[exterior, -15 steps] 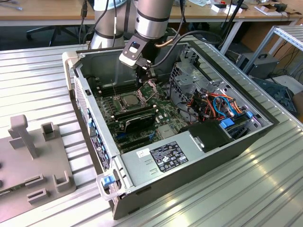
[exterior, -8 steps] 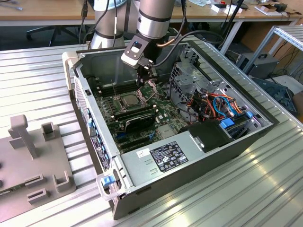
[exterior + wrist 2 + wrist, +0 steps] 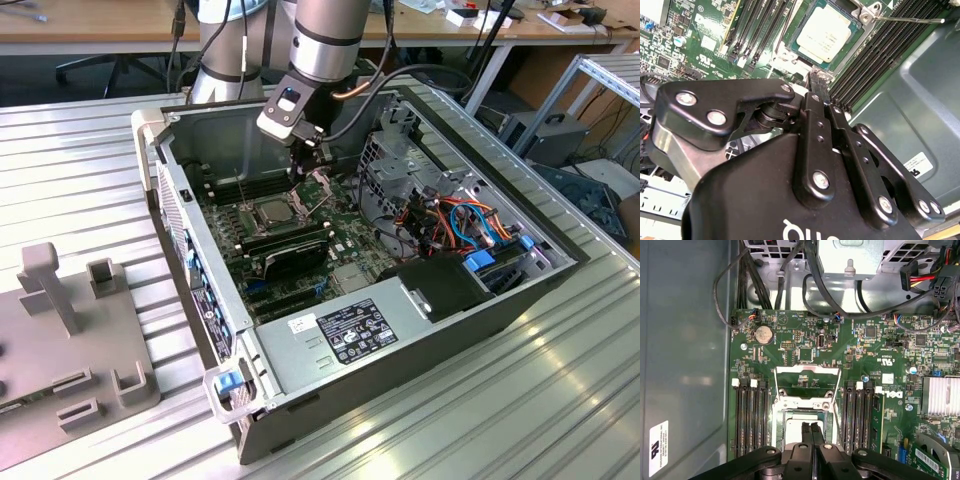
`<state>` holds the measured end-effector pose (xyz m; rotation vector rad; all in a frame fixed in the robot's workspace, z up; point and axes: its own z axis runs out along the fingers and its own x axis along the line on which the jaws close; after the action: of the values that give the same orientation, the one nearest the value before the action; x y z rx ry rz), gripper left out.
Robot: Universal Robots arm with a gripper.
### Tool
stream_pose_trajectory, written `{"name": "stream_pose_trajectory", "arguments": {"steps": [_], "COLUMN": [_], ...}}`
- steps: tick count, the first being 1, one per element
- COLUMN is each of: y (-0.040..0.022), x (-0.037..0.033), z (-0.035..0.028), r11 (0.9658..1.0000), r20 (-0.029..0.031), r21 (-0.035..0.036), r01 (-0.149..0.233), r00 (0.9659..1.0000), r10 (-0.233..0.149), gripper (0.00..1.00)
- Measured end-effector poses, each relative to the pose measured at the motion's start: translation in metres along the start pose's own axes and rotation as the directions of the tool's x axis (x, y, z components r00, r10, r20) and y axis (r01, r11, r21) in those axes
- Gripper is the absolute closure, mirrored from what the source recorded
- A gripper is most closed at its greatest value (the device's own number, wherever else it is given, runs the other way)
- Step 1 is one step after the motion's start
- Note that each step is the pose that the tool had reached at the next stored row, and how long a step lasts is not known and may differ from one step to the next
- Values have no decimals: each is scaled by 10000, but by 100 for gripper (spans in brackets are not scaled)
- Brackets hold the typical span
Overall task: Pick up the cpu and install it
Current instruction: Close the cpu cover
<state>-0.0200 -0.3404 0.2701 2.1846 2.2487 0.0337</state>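
We see the cpu (image 3: 826,34) lying flat in its socket on the green motherboard (image 3: 805,340) inside the open computer case (image 3: 330,400), with the hinged retention frame (image 3: 807,371) swung open. The gripper (image 3: 813,426) hangs close over the socket's edge, fingers pressed together and pinching nothing. We judge a sideways nudge could skew the chip, bend socket pins or snag the raised frame.

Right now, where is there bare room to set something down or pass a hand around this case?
Free: the ribbed table on the exterior view's right of the computer case, and on the left, away from the grey fixture. Inside, crowded: the gripper hangs by the cpu, with memory slots on both sides and cables beyond.
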Motion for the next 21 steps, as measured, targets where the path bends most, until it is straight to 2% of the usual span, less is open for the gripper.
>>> {"name": "stream_pose_trajectory", "arguments": {"steps": [2,8,21], "y": [8,100,126], "x": [0,-3,-4], "z": [0,2,3], "r11": [10000,10000,10000], "r20": [0,0,0], "r21": [0,0,0], "r01": [5,2,2], "r00": [10000,10000,10000], "r10": [-5,-2,-2], "gripper": [89,89,89]}}
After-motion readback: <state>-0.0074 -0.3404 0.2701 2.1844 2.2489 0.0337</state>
